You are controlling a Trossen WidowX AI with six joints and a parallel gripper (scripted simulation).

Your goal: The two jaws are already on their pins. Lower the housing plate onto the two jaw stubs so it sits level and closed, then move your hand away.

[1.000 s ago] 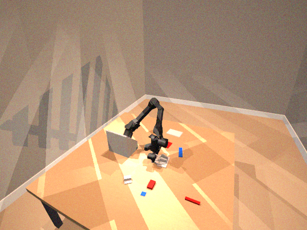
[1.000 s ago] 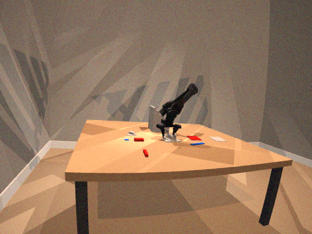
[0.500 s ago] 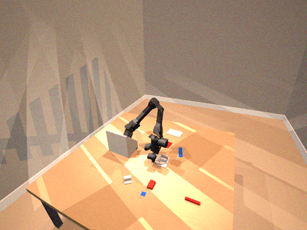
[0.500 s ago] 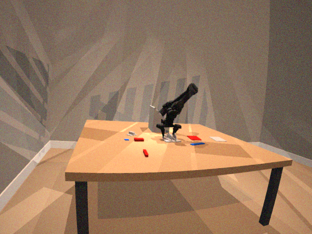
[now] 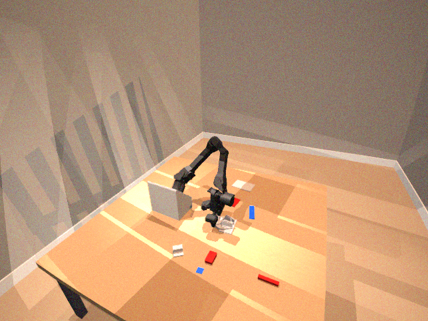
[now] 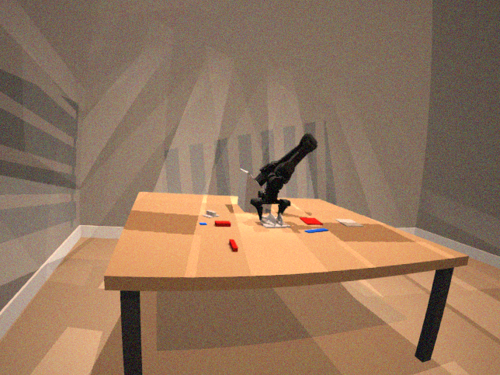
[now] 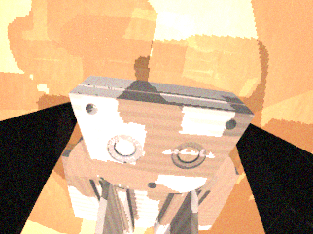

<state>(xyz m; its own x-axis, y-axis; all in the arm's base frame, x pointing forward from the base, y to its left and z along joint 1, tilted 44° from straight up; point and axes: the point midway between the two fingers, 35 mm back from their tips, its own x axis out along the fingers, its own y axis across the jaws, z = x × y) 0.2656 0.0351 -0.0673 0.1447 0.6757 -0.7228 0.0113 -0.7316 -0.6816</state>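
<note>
The pale housing plate (image 7: 156, 121) lies across the two jaws, over another layer; their long edges look parallel in the wrist view. Two round pin ends show in its ring-shaped holes. The left jaw (image 7: 116, 209) and right jaw (image 7: 181, 218) reach out from under it. The whole pale assembly (image 5: 226, 224) (image 6: 275, 224) sits on the table; the top and exterior views are too small to show whether the plate is fully level. My gripper (image 5: 216, 218) (image 6: 271, 216) (image 7: 157, 119) is open around the plate, one black finger beside each short end. Contact there is unclear.
A tall grey panel (image 5: 163, 201) stands near the arm base. A blue strip (image 5: 251, 212) (image 6: 316, 230), red square (image 5: 235, 202) (image 6: 310, 220) and white sheet (image 5: 243, 185) (image 6: 348, 222) lie around. A small white part (image 5: 177, 250), red block (image 5: 211, 257), blue square (image 5: 200, 270) and red bar (image 5: 268, 280) lie further off.
</note>
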